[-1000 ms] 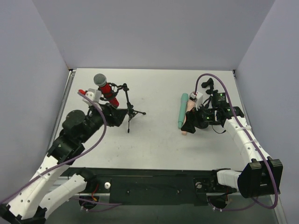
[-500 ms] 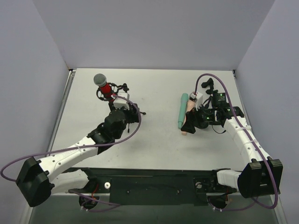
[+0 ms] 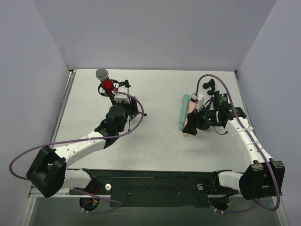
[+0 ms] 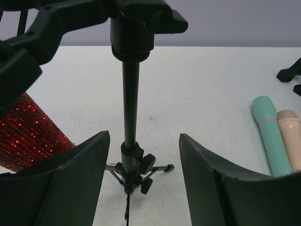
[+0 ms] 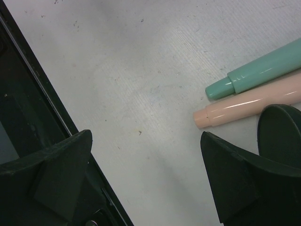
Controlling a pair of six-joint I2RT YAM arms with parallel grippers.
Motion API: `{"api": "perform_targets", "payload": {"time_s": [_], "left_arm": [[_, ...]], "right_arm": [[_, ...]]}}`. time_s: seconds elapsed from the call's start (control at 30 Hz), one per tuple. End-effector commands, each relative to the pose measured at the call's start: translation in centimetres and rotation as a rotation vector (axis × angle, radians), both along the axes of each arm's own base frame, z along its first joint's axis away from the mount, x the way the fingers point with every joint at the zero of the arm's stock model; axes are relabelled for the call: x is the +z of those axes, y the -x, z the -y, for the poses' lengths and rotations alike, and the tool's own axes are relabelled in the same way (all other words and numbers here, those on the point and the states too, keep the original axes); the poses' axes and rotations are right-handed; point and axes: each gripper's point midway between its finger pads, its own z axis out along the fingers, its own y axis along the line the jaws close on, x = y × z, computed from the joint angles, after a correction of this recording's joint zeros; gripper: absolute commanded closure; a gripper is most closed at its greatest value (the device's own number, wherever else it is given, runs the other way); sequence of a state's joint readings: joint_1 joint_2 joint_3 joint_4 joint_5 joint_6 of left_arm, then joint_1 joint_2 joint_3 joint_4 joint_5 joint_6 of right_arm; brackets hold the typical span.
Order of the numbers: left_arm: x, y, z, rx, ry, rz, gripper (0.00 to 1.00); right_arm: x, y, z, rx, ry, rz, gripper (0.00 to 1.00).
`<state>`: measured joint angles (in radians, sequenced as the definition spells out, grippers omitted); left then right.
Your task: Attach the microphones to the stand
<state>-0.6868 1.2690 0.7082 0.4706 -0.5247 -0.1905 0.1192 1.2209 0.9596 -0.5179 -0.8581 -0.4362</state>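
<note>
Microphones numbered three. A glittery red stick microphone with a grey mesh head [image 3: 104, 84] sat high at the far left, apparently clipped into the top of the slim black tripod stand [image 4: 130, 94]. A mint-green plastic stick microphone [image 3: 182, 112] and a peach-pink plastic stick microphone [image 5: 244, 107] lay side by side, touching, on the pale grey bench [image 3: 160, 89] at the right, their long axes running roughly near-to-far.

The right claw [image 5: 146, 176] hovered spread over their near ends, gripping nothing. Both ends lay just ahead of its gap, and the axes ran nearly along its closing line rather than across it. I judged a wrist turn was needed before any pinch. The right arm was far nearer to them. The left claw [image 4: 143, 181], likewise spread and empty, straddled the stand's pole without touching it.
</note>
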Motion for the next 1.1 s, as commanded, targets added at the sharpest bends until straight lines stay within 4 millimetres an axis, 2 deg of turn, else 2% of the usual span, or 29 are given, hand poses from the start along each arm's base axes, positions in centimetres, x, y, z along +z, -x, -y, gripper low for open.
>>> {"api": "perform_targets", "payload": {"time_s": [0.0,0.2,0.33,0.37,0.47,0.53,0.67,0.7,0.8,0.9,1.07], "left_arm": [[2.2,-0.9,0.9,-0.037,0.028,0.114,0.30],[1.9,-0.6,0.7,-0.049,0.033,0.167,0.38],[1.3,-0.7,0.7,-0.056,0.006,0.184,0.60],[1.2,-0.8,0.8,-0.056,0.000,0.182,0.73],[1.1,-0.9,0.6,-0.059,-0.018,0.187,0.87],[1.6,-1.0,0.5,-0.068,-0.033,0.203,1.00],[2.7,-1.1,0.0,-0.117,-0.030,0.227,1.00],[3.4,-1.3,-0.8,-0.107,-0.019,0.241,1.00],[4.6,-1.1,-1.0,-0.177,-0.001,0.277,1.00],[5.4,-1.5,-2.3,-0.184,-0.001,0.297,1.00],[6.4,-1.9,-3.4,-0.211,-0.076,0.352,1.00]], "right_arm": [[1.5,0.0,-0.4,0.037,-0.021,0.032,0.07],[1.2,0.1,-0.4,0.047,-0.016,0.015,0.07],[1.1,0.2,-0.5,0.057,-0.013,0.007,0.07],[1.1,0.2,-0.4,0.058,-0.012,0.004,0.07],[1.1,0.3,-0.5,0.060,-0.011,0.003,0.07],[1.1,0.3,-0.5,0.062,-0.010,0.007,0.07],[1.1,0.3,-0.4,0.065,-0.009,0.002,0.07],[1.1,0.3,-0.4,0.067,-0.008,0.003,0.07],[1.1,0.4,-0.4,0.070,-0.006,0.000,0.07],[1.1,0.4,-0.4,0.073,-0.007,0.001,0.07],[1.0,0.5,-0.4,0.075,-0.003,-0.007,0.07]]}}
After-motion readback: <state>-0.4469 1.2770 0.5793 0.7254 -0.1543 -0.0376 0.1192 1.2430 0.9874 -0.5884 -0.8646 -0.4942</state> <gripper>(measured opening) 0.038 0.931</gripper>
